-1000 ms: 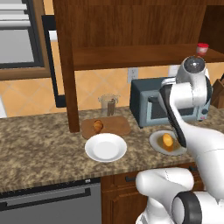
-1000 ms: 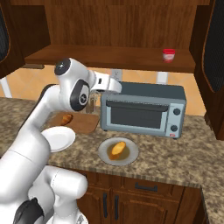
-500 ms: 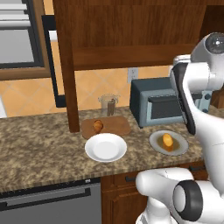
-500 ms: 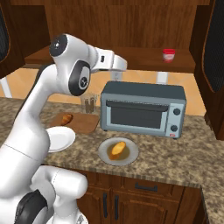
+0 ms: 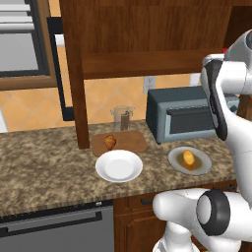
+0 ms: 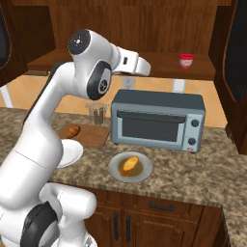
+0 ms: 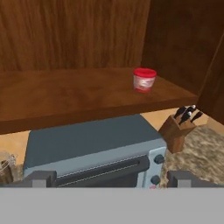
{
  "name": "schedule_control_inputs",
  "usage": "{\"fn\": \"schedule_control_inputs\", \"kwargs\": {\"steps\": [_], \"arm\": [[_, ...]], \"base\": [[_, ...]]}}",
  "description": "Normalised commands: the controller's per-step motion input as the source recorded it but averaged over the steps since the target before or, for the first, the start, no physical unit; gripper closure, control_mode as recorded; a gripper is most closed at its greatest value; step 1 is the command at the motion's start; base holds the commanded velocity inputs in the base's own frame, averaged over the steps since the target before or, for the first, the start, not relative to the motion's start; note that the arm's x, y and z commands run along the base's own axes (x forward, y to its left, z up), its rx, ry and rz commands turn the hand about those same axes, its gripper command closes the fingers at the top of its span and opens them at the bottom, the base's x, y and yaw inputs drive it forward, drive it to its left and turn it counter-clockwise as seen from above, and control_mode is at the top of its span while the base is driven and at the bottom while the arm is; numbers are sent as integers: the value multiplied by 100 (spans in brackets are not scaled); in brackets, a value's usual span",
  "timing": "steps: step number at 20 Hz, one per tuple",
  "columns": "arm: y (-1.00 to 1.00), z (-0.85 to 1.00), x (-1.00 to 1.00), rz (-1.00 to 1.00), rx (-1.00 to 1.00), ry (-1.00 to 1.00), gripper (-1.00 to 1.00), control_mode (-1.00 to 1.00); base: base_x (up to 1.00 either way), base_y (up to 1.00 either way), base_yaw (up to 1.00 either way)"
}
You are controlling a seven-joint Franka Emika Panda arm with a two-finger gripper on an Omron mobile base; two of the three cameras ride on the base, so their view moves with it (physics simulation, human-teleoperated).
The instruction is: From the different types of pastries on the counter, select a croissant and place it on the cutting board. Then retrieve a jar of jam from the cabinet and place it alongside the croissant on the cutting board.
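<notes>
Currently the fingers [image 7: 112,178] gape released, well short of the jar of jam [image 7: 144,79] near the shelf [image 7: 65,98] edge.

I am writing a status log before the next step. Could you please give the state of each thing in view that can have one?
croissant: lying on the cutting board
jar of jam: upright on the cabinet shelf, lid on
gripper: open, holding nothing
toaster oven: door closed
yellow pastry: on the grey plate
white plate: nothing on it

counter [image 5: 44,172]: cutting board [image 5: 129,142], white plate [image 5: 118,166], toaster oven [image 6: 157,120] | cabinet shelf [image 7: 65,96]: jar of jam [image 7: 144,79]
</notes>
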Motion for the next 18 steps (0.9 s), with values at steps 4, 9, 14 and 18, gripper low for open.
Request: {"fn": "schedule_control_inputs", "kwargs": {"steps": [4,9,14,18], "arm": [[-33,21,0,0,0,-14,-100,-100],[-48,-1,18,0,0,-1,-100,-100],[-41,2,39,0,0,-8,-100,-100],[-17,14,62,0,0,-7,-100,-100]], "base": [[0,0,0],[0,0,0],[0,0,0],[0,0,0]]}}
